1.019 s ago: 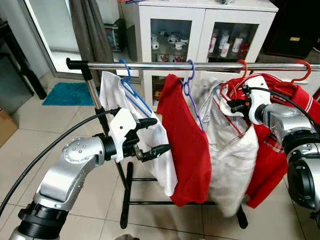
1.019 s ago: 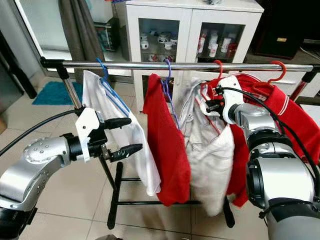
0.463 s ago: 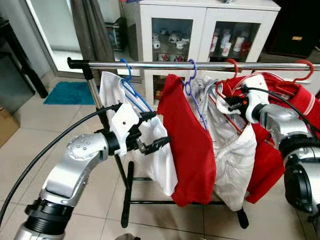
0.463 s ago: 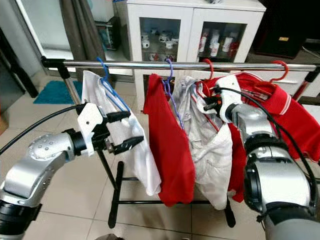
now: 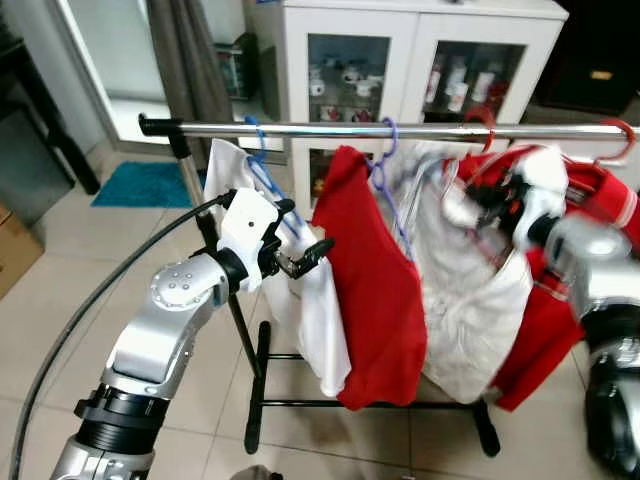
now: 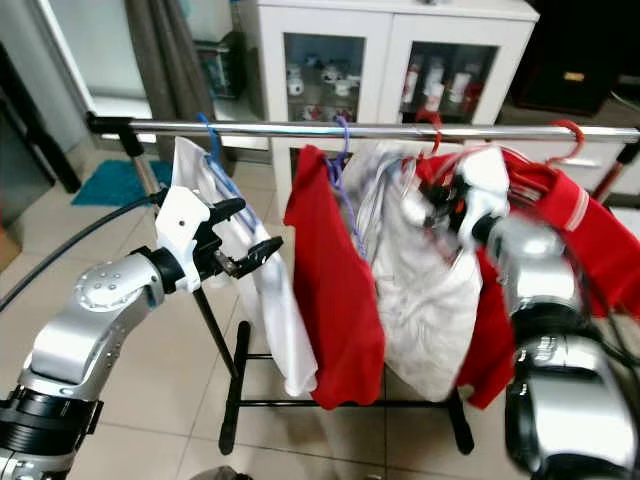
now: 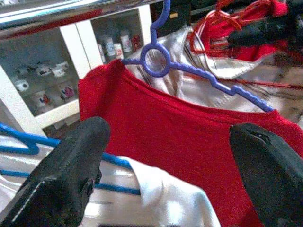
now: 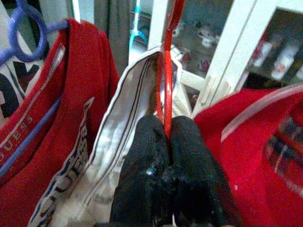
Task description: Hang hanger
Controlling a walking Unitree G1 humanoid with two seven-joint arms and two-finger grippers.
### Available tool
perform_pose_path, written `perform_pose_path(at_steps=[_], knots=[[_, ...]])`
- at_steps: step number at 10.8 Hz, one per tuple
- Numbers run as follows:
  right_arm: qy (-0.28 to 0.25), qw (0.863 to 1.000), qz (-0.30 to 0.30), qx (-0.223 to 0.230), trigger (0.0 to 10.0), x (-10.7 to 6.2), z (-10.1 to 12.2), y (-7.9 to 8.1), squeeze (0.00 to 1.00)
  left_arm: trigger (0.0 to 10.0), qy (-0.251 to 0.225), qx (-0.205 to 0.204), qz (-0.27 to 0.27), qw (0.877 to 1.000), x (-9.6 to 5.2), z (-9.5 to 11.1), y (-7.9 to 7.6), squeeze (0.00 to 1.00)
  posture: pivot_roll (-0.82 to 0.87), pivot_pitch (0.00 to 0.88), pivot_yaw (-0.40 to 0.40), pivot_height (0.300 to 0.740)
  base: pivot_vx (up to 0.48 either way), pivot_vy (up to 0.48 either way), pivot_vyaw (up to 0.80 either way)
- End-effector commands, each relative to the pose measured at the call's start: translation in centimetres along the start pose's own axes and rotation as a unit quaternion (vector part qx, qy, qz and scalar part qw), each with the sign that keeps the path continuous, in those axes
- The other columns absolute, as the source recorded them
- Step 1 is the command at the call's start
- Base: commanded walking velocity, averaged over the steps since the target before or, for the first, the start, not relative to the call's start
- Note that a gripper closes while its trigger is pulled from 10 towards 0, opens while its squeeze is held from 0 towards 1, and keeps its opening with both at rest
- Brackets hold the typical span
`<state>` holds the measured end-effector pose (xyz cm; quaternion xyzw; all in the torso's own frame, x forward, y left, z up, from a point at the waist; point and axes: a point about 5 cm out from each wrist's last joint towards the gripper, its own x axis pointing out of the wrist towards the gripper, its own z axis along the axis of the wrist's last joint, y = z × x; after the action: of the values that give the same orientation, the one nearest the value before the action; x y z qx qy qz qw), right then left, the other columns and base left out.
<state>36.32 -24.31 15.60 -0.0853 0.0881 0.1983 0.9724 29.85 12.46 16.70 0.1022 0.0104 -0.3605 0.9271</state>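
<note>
A red hanger point(image 8: 166, 71) carries a white garment point(image 5: 470, 300), and its hook point(image 5: 478, 115) sits at the chrome rail point(image 5: 300, 130). My right gripper point(image 5: 497, 205) is shut on the hanger's neck just below the rail and looks blurred in the eye views. My left gripper point(image 5: 300, 255) stands open in front of a white shirt point(image 5: 320, 330) on a blue hanger point(image 5: 262, 170). Its fingers point(image 7: 71, 175) are spread wide with nothing between them. Between the two grippers, a red shirt point(image 5: 380, 290) hangs on a purple hanger point(image 5: 383, 165).
Another red hanger point(image 5: 625, 135) holds a red garment at the rail's right end. A white glass-door cabinet point(image 5: 400, 50) stands behind the rack. The rack's black post and base point(image 5: 260, 400) rest on tiled floor. A teal mat point(image 5: 140, 185) and a curtain lie at the back left.
My left gripper has risen and moved in towards the white shirt and rail. The right gripper has shifted with the red hanger, and the white garment has swung.
</note>
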Motion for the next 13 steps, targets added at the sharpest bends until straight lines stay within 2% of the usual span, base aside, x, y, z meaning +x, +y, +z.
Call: perform_pose_path(at_steps=[1, 4, 5, 7, 8, 9, 10, 13], knots=[[-0.023, 1.0, -0.021, -0.003, 0.0, 0.5, 1.2, -0.1, 0.0, 10.0, -0.003, 0.012, -0.008, 1.0, 0.3, 0.2, -0.2, 0.0, -0.09, 0.0, 0.057, 0.74, 0.0, 0.0, 0.0], [-0.008, 0.998, -0.066, 0.013, 0.0, 1.7, 1.5, 0.5, 0.0, 10.0, 0.0, 0.016, -0.015, 1.0, 0.5, 0.3, -0.3, 0.0, -0.1, 0.0, 0.068, 0.74, 0.0, 0.0, 0.0], [0.005, 0.996, -0.083, 0.015, 0.0, 2.6, 2.1, 0.6, 0.0, 10.0, 0.006, 0.019, -0.038, 0.999, 0.1, 0.1, -0.5, 0.0, -0.08, 0.0, 0.054, 0.74, 0.0, 0.0, 0.0], [0.044, 0.995, -0.094, 0.011, 0.0, 3.3, 1.8, 0.8, 0.0, 10.0, 0.02, 0.021, -0.077, 0.997, -0.6, -0.3, -1.2, 0.0, -0.06, 0.0, 0.03, 0.74, 0.0, 0.0, 0.0], [0.053, 0.996, -0.078, 0.001, 0.0, 3.5, 1.8, 1.2, 0.0, 10.0, 0.023, 0.022, -0.081, 0.996, -0.9, -0.3, -1.3, 0.0, -0.06, 0.0, 0.027, 0.74, 0.0, 0.0, 0.0], [0.053, 0.997, -0.061, -0.001, 10.0, 3.6, 1.9, 1.3, 0.0, 10.0, 0.025, 0.022, -0.081, 0.996, -1.0, -0.4, -1.2, 0.0, -0.06, 0.0, 0.027, 0.74, 0.0, 0.0, 0.0], [0.062, 0.996, -0.065, -0.003, 10.0, 3.6, 1.9, 1.1, 1.0, 10.0, 0.029, 0.023, -0.083, 0.996, -1.1, -0.5, -1.2, 0.0, -0.05, 0.0, 0.023, 0.74, 0.0, 0.0, 0.0], [0.083, 0.994, -0.069, -0.007, 10.0, 3.8, 2.6, 0.7, 1.0, 10.0, 0.032, 0.027, -0.091, 0.995, -1.0, -0.5, -1.0, 0.0, -0.07, 0.0, 0.034, 0.74, 0.0, 0.0, 0.0]])
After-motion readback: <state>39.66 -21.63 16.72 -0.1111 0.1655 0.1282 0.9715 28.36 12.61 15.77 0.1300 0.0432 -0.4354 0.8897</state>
